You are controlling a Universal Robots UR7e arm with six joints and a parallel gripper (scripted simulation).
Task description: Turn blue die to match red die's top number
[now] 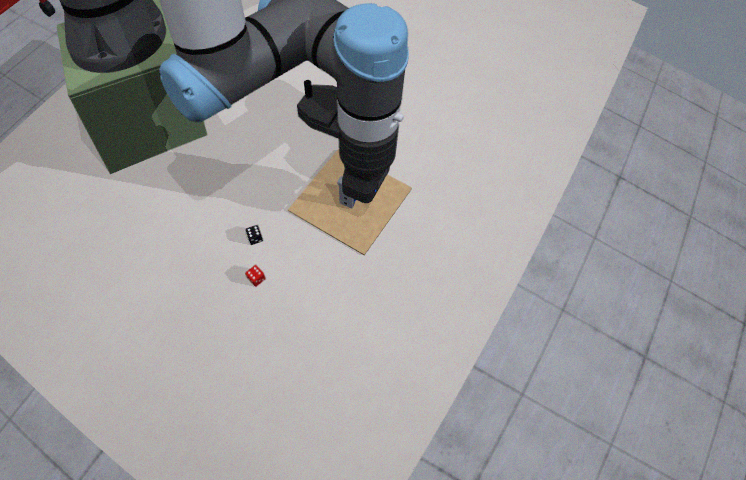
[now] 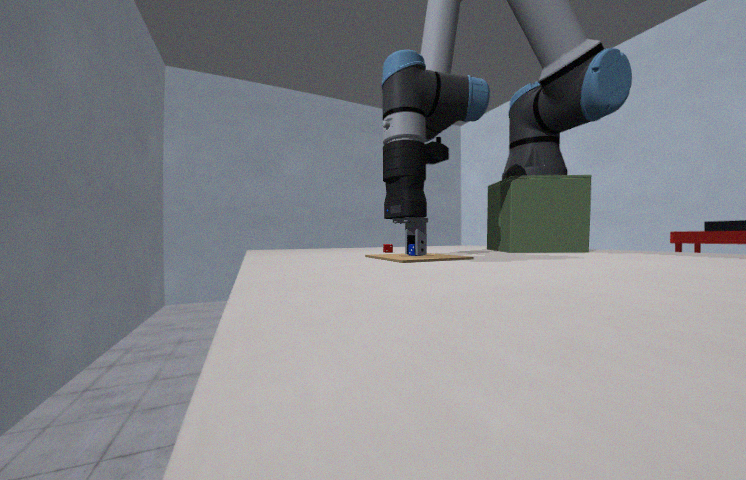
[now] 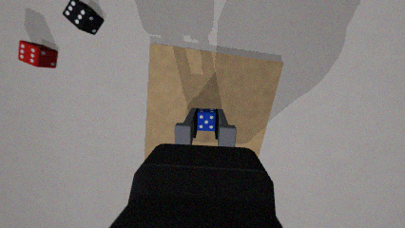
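- Blue die (image 2: pixel 411 249) (image 3: pixel 206 122): on the mat (image 1: pixel 359 234) (image 2: pixel 407 258) (image 3: pixel 166 85), five up; far-left red die (image 1: pixel 254 275) (image 2: pixel 387 248) (image 3: pixel 38 54) shows six.
- Fingers closely flank it; whether gripping, I cannot tell.
- Turning step seemingly pending; next, secure, lift, tip six upward.

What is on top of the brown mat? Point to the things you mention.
On the mat (image 1: pixel 365 237) (image 2: pixel 448 258) (image 3: pixel 166 85), the blue die (image 2: pixel 411 249) (image 3: pixel 206 122) is visible between the gripper's fingers. The gripper body covers the mat's near part in the wrist view.
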